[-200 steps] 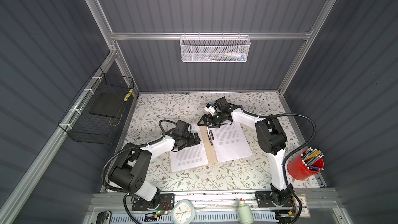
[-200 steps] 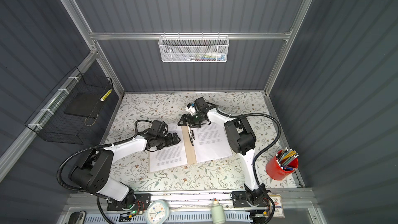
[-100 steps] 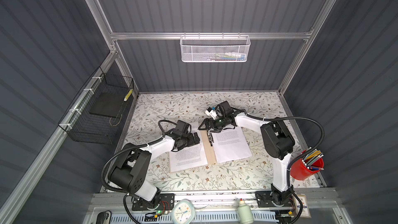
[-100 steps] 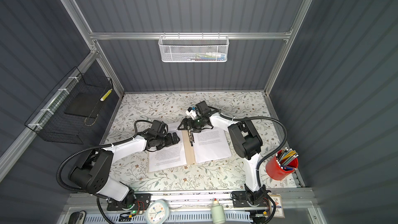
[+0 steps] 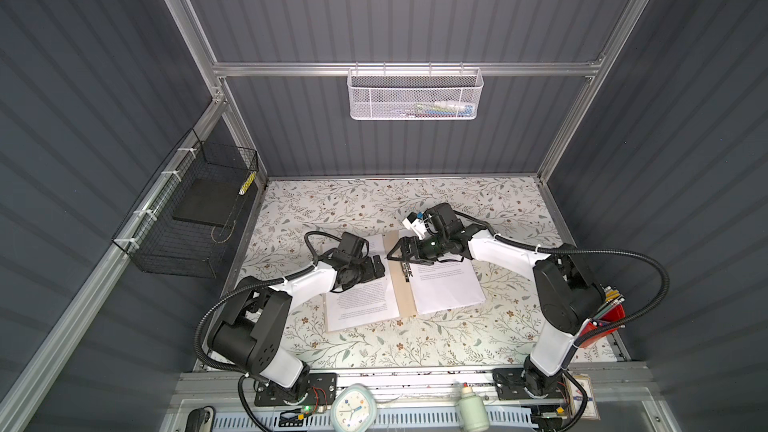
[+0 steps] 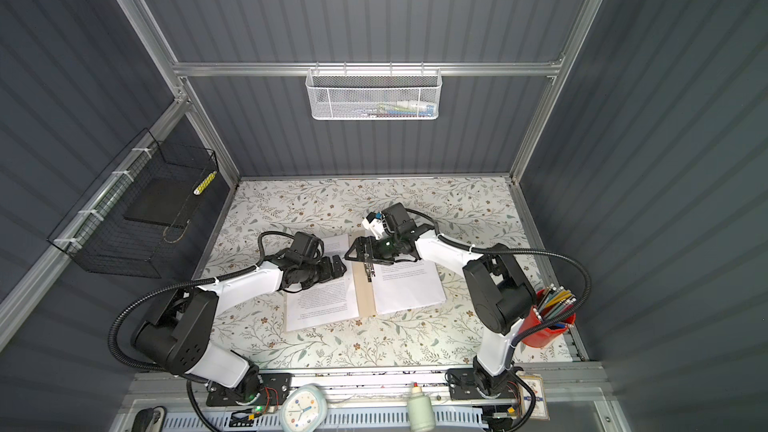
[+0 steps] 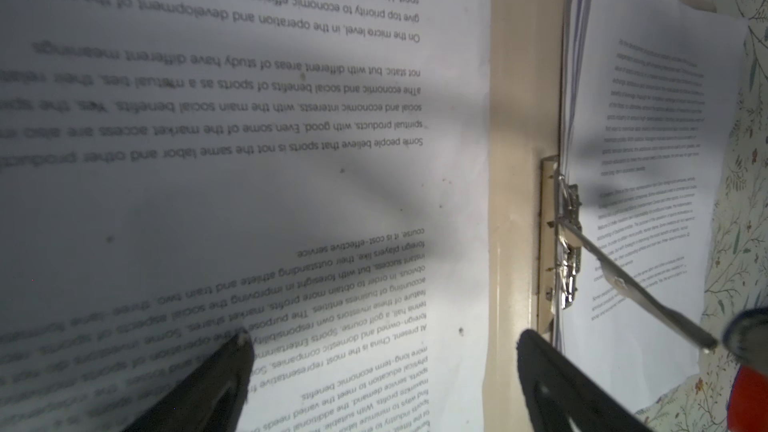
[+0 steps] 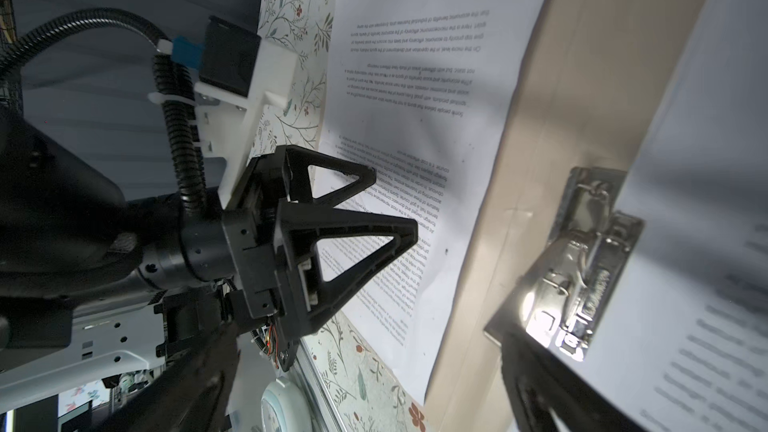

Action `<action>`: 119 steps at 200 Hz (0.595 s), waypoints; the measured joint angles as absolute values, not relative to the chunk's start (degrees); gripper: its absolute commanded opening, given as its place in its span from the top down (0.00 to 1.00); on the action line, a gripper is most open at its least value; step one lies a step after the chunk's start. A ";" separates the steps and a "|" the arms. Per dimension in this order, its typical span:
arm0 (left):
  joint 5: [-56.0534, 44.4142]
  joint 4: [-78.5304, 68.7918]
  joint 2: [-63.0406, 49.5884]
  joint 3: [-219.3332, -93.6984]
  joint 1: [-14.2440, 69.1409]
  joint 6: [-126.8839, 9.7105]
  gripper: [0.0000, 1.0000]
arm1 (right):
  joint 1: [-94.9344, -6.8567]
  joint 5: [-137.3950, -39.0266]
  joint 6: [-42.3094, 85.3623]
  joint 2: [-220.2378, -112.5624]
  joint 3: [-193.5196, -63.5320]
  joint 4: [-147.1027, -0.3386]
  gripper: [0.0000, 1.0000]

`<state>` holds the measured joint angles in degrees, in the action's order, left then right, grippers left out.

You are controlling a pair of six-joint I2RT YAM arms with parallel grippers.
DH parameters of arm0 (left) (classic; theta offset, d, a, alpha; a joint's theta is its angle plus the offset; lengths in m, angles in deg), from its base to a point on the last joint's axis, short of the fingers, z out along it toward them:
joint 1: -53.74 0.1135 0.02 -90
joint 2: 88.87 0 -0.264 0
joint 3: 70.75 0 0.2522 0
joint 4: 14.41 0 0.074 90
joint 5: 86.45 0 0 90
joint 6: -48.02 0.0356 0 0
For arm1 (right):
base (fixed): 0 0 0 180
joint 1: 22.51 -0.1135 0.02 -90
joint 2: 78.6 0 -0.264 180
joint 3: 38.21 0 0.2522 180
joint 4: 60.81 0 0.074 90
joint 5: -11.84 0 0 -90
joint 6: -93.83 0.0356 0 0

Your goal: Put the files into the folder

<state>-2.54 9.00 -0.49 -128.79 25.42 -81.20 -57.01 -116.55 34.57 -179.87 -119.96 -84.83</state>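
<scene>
The tan folder lies open on the floral table in both top views. One printed sheet of the files rests on its left flap, and a stack of files lies on its right flap. The metal clip on the spine has its lever raised. My left gripper hovers open low over the left sheet, next to the spine. My right gripper stands open over the clip's far end, with nothing between its fingers.
A red cup of pencils stands at the front right corner. A black wire basket hangs on the left wall and a white mesh basket on the back wall. A clock and a bottle sit on the front rail.
My right gripper has moved nearer, from beyond the folder's far edge to over the clip. The left arm has not moved.
</scene>
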 measured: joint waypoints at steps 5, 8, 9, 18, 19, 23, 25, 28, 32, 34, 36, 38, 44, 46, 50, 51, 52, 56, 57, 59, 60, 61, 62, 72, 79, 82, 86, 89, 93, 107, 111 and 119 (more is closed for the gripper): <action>-2.51 9.04 -0.51 -128.79 25.42 -81.16 0.00 | -57.01 -115.83 34.92 -179.11 -119.78 -84.70 0.01; -2.47 9.07 -0.53 -128.79 25.42 -81.14 0.00 | -57.01 -115.35 35.12 -178.65 -119.72 -84.68 0.01; -2.47 9.09 -0.53 -128.79 25.42 -81.12 0.00 | -57.01 -115.26 35.18 -178.56 -119.70 -84.66 0.01; -2.40 9.18 -0.58 -128.79 25.42 -80.96 0.00 | -57.01 -113.71 35.84 -177.38 -119.54 -84.64 0.01; -2.38 9.18 -0.58 -128.79 25.42 -80.96 0.00 | -57.01 -113.42 35.97 -177.18 -119.54 -84.68 0.01; -2.32 9.24 -0.60 -128.79 25.42 -80.92 0.00 | -57.01 -112.72 36.10 -176.75 -119.50 -84.70 0.01; -2.25 9.31 -0.60 -128.79 25.42 -80.90 0.00 | -57.01 -112.31 36.30 -176.49 -119.48 -84.72 0.01; -2.21 9.37 -0.62 -128.79 25.42 -80.74 0.00 | -57.01 -111.65 36.54 -176.16 -119.46 -84.79 0.01; -2.14 9.50 -0.64 -128.79 25.42 -80.68 0.00 | -57.01 -110.93 36.73 -175.76 -119.41 -84.88 0.01; -2.08 9.57 -0.69 -128.81 25.42 -80.52 0.00 | -57.01 -110.43 36.91 -175.46 -119.30 -84.90 0.01; -2.01 9.63 -0.71 -128.81 25.42 -80.50 0.00 | -57.01 -109.93 37.06 -175.22 -119.17 -84.88 0.01; -1.97 9.74 -0.73 -128.81 25.42 -80.44 0.00 | -57.01 -109.51 37.17 -174.91 -119.06 -84.90 0.01; -1.79 9.98 -0.80 -128.81 25.44 -80.20 0.00 | -57.01 -108.22 37.69 -174.06 -118.60 -85.05 0.01; -1.77 10.05 -0.80 -128.81 25.42 -80.04 0.00 | -57.01 -107.79 37.78 -173.71 -118.43 -85.20 0.01; -1.60 10.22 -0.86 -128.81 25.42 -79.96 0.00 | -57.01 -106.98 38.11 -173.16 -118.10 -85.34 0.01; -1.60 10.25 -0.86 -128.81 25.42 -79.93 0.00 | -57.01 -106.71 38.24 -172.94 -117.95 -85.38 0.01; -1.57 10.27 -0.88 -128.81 25.42 -79.89 0.00 | -57.01 -106.54 38.31 -172.81 -117.88 -85.42 0.01; -1.46 10.46 -0.91 -128.83 25.42 -79.78 0.00 | -56.99 -105.62 38.66 -172.16 -117.47 -85.64 0.01; -1.44 10.51 -0.91 -128.83 25.42 -79.76 0.00 | -56.99 -105.49 38.72 -172.05 -117.40 -85.69 0.01; -1.38 10.62 -0.91 -128.83 25.42 -79.65 0.00 | -56.97 -105.08 38.96 -171.72 -117.18 -85.79 0.01; -1.36 10.64 -0.91 -128.85 25.42 -79.65 0.00 | -56.95 -104.92 39.05 -171.59 -117.10 -85.82 0.01; -1.33 10.73 -0.91 -128.87 25.42 -79.61 0.00 | -56.93 -104.79 39.16 -171.48 -117.01 -85.84 0.01; -1.33 10.75 -0.91 -128.87 25.42 -79.61 0.00 | -56.84 -104.55 39.42 -171.26 -116.86 -85.86 0.01; -1.07 11.30 -0.91 -129.09 25.42 -79.39 0.00 | -56.51 -103.46 40.60 -169.88 -115.68 -85.95 0.01; -0.94 11.65 -0.93 -129.16 25.42 -79.17 0.00 | -55.99 -103.30 41.67 -168.97 -114.60 -85.73 0.01; -0.92 11.75 -1.01 -129.16 25.44 -78.99 0.00 | -55.61 -103.33 42.31 -168.60 -114.10 -85.62 0.01; -0.92 11.91 -1.04 -129.16 25.44 -78.95 0.00 | -55.09 -103.22 42.94 -168.07 -113.34 -85.58 0.01; -0.94 12.06 -1.15 -129.16 25.44 -78.73 0.00 | -54.70 -103.24 43.44 -167.79 -112.81 -85.47 0.01; -1.07 12.19 -1.23 -129.16 25.42 -78.56 0.00 | -54.19 -103.13 43.92 -167.44 -112.22 -85.51 0.01; -2.47 12.26 -1.95 -129.14 25.44 -77.97 0.00 | -52.53 -101.42 45.04 -166.41 -110.49 -86.47 0.01; -2.95 12.21 -2.28 -129.14 25.44 -77.75 0.00 | -52.27 -100.81 45.13 -166.19 -110.30 -86.97 0.02; -4.09 12.08 -3.07 -129.16 25.44 -77.36 0.00 | -51.96 -99.57 45.41 -165.80 -110.19 -87.94 0.04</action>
<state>-4.09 12.08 -3.07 -129.16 25.44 -77.36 -51.96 -99.57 45.41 -165.80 -110.19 -87.94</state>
